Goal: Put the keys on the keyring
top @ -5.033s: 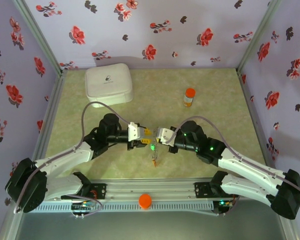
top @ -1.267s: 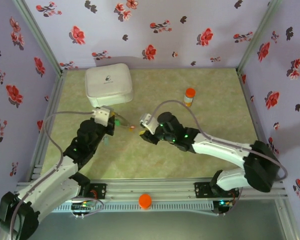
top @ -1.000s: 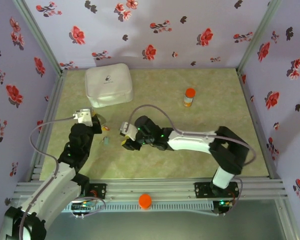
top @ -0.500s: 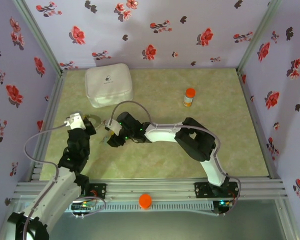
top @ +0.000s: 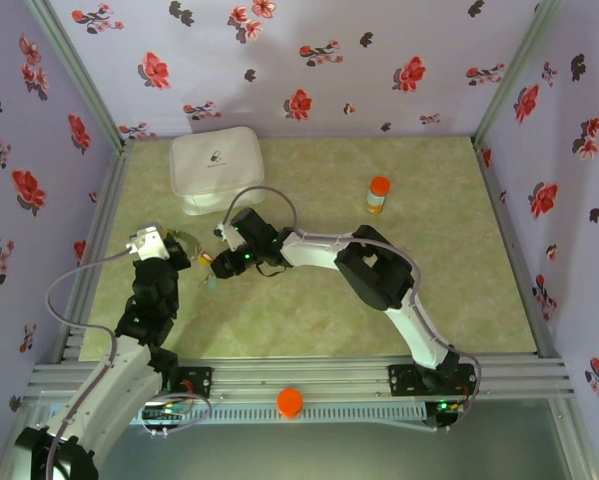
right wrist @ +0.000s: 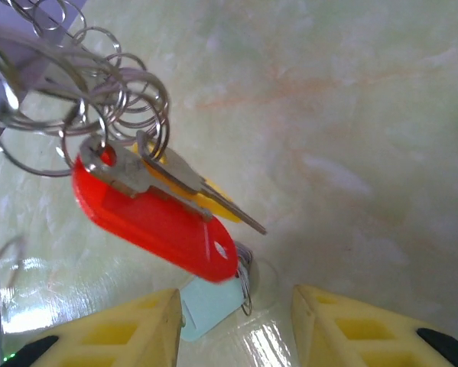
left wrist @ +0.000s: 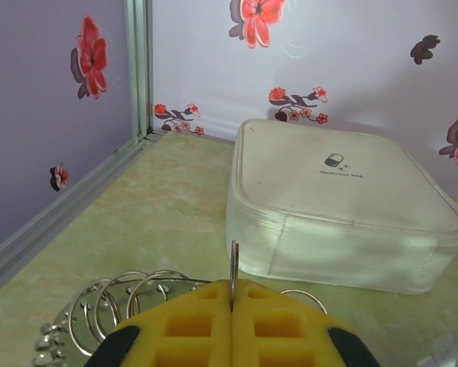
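Right arm (top: 324, 247) swung left; pouch (left wrist: 343, 199) behind keyring (left wrist: 129, 298).

Loops of the keyring (left wrist: 82, 307) sink behind the pads (left wrist: 183, 325) of the left tool (left wrist: 231, 310) at the bottom edge. In the right wrist view they run off the top-left corner, and the red tag (right wrist: 156, 222) half hides 1 pale teal tag (right wrist: 206, 307).

Red-tagged keys (right wrist: 166, 183) on coiled keyring (right wrist: 129, 103)

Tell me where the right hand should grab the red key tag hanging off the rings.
Likely its free lower end, pinched across its narrow width, with the open right hand coming straight ahead. The red tag hangs tilted from the rings and a metal key lies over its upper end, so only the lower end is bare.
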Robot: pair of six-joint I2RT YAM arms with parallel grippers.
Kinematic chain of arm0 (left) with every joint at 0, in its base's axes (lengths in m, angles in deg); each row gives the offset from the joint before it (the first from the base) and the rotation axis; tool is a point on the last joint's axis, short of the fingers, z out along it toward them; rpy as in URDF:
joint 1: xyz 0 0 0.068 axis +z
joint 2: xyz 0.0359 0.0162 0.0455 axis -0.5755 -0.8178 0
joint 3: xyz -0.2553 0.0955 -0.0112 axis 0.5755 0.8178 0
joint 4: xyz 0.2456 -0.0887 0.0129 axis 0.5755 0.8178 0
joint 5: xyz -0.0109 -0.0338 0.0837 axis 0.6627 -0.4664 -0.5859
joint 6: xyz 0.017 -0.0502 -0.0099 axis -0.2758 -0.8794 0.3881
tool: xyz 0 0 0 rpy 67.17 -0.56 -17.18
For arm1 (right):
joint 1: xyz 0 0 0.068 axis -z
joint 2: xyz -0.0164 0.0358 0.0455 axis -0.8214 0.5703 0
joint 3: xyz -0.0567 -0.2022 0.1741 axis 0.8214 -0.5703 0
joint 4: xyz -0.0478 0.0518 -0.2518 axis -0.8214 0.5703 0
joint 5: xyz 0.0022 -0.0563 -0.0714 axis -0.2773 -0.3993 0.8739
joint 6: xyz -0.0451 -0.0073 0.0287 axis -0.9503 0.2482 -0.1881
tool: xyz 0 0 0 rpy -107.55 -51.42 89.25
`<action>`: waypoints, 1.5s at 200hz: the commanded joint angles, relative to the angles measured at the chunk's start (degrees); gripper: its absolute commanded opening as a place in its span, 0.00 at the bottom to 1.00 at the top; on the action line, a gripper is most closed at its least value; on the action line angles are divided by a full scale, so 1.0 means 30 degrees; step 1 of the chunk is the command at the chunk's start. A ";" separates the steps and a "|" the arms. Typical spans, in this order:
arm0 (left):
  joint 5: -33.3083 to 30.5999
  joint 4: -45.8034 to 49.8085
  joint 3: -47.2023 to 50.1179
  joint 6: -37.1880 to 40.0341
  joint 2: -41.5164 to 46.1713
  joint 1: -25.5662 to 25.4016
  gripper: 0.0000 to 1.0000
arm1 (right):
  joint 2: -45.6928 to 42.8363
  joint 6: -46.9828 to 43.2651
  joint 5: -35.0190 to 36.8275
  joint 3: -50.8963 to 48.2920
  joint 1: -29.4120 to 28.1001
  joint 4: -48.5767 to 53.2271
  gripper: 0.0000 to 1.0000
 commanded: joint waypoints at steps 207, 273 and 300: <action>0.0455 -0.0198 -0.0542 0.0261 0.0192 0.0181 0.00 | 0.2189 -0.1063 -0.1369 0.3483 -0.0084 0.3757 0.11; 0.0975 0.0414 -0.1203 0.0580 0.0513 0.0181 0.00 | 0.0521 -0.2621 -0.1318 0.2291 -0.0072 0.4645 0.00; 0.3243 0.0341 -0.1898 0.0965 -0.0366 0.0178 0.00 | -0.2867 -0.3250 0.0014 -0.1431 -0.0069 0.3605 0.00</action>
